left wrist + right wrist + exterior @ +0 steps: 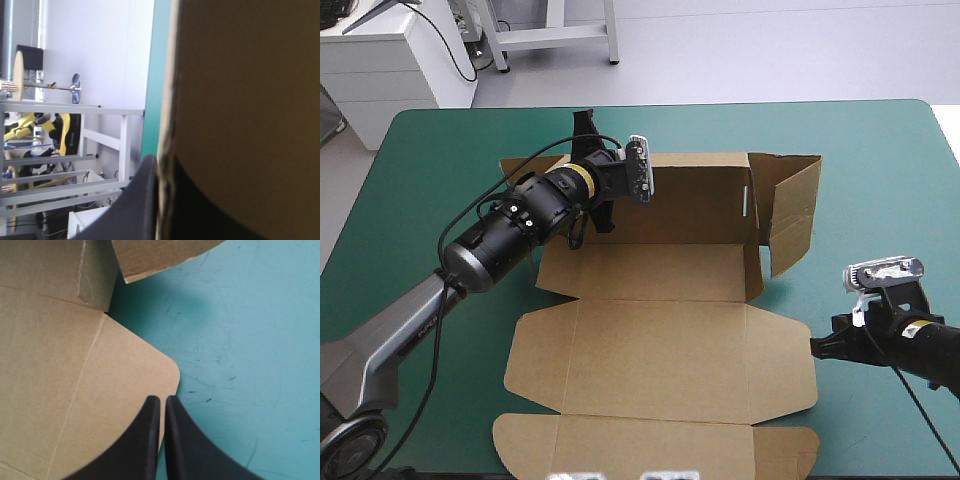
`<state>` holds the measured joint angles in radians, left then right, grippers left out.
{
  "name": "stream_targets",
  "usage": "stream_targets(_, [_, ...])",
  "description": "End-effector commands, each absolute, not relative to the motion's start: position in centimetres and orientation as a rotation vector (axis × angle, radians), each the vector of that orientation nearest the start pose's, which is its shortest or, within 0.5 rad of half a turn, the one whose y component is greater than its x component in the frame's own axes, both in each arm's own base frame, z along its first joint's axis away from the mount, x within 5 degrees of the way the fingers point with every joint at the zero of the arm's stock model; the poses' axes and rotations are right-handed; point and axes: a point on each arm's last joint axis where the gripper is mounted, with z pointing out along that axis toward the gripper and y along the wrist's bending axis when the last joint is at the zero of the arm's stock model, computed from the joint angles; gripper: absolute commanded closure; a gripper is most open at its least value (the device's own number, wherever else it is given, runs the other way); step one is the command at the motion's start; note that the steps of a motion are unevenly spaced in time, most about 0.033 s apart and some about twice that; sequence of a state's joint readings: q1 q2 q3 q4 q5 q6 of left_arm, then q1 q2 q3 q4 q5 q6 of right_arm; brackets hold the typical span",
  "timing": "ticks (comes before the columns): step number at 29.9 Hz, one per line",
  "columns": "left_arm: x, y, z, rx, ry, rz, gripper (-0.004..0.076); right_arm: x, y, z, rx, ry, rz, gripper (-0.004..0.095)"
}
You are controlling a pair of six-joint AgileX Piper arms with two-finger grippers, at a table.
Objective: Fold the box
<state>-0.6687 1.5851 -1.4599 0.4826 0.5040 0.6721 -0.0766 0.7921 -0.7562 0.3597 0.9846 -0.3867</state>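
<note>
item: box [660,350], brown board, part-formed, lying mid-counter [880,170] on the teal-green cover. far wall [700,195] raised; right side wall [792,215] raised but splayed outward; near panels flat.

left tool [616,186]: clenched on the board at the far left corner, sheet between its black fingers.

right tool [817,347]: clenched on nothing, tips at the rounded side flap [130,380].

hazards, as judged:
- nothing pins the sheet, so a pull at the left corner may drag the whole box.
- the untucked right wall may flop back.
- a pinch off the score line may crease the board.
- the right tool may shove the flap rather than lift it.
</note>
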Motion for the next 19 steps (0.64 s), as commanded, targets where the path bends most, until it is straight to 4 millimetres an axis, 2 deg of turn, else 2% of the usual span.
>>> stream_targets(1, [28.7, -22.4, 40.9, 1.382, 1.292, 0.516, 0.0731, 13.7, 1.6, 32.9, -0.220, 2.356, 0.257, 0.0888])
stream_targets(8, [26.6, -25.0, 39.2, 1.418, 1.206, 0.567, 0.0731, 13.7, 1.6, 32.9, -0.181, 2.358, 0.271, 0.0888])
stream_targets(12, [26.3, -25.0, 37.3, 1.389, 1.249, 0.574, 0.0731, 13.7, 1.6, 32.9, -0.178, 2.362, 0.274, 0.0888])
stream_targets(19, [24.9, -25.5, 34.5, 1.378, 1.171, 0.721, 0.0731, 13.8, 1.6, 33.1, -0.142, 2.350, 0.282, 0.0888])
